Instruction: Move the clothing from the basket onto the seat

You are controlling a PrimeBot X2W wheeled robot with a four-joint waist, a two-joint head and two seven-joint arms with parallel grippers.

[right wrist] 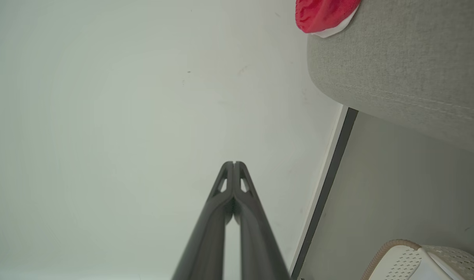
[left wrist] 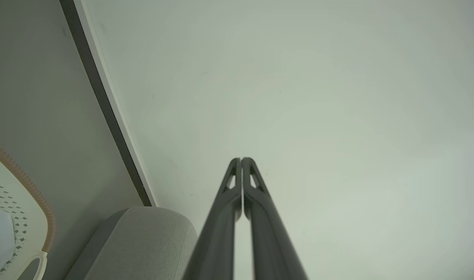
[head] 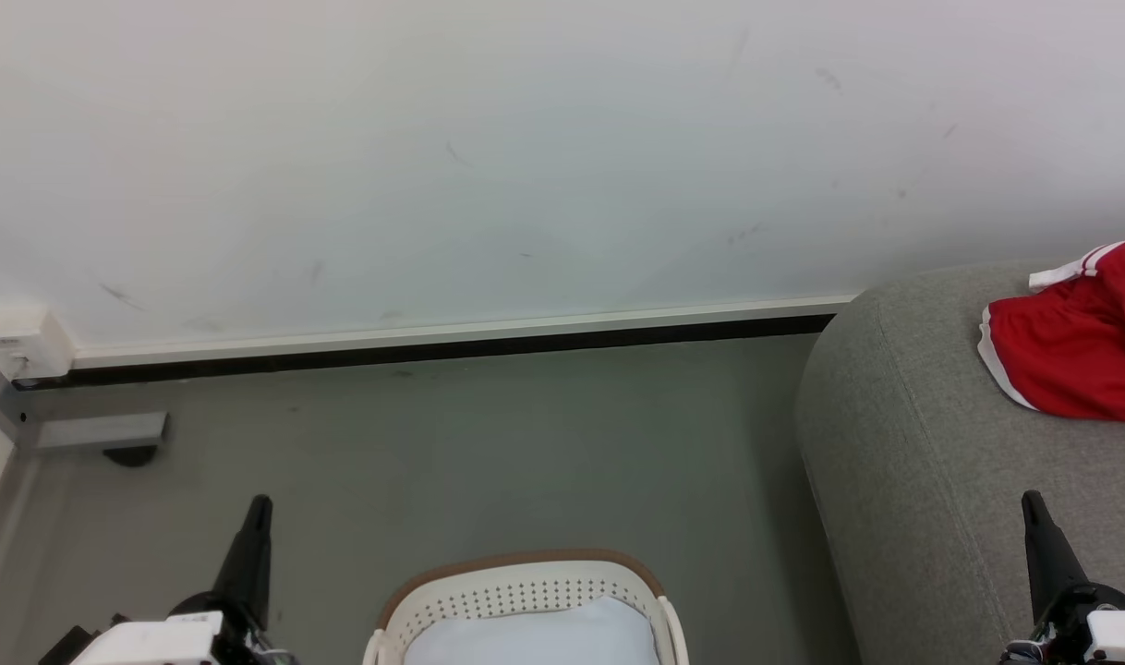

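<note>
Red clothing (head: pixel 1080 346) with white trim lies on the grey seat (head: pixel 904 462) at the right; its edge also shows as red clothing (right wrist: pixel 324 15) on the seat (right wrist: pixel 408 70) in the right wrist view. The white perforated basket (head: pixel 516 596) with a brown rim stands on the floor at bottom centre, holding plain white padding (head: pixel 535 637). My left gripper (head: pixel 260 503) is shut and empty, left of the basket. My right gripper (head: pixel 1032 501) is shut and empty over the seat's front. Both point at the wall: left gripper (left wrist: pixel 241 159), right gripper (right wrist: pixel 234 163).
A white wall (head: pixel 526 157) with a dark skirting strip (head: pixel 433 351) runs behind. Grey floor (head: pixel 526 443) lies between the basket and the wall. A white socket box (head: pixel 18 342) and a grey bracket (head: pixel 101 429) sit at the far left.
</note>
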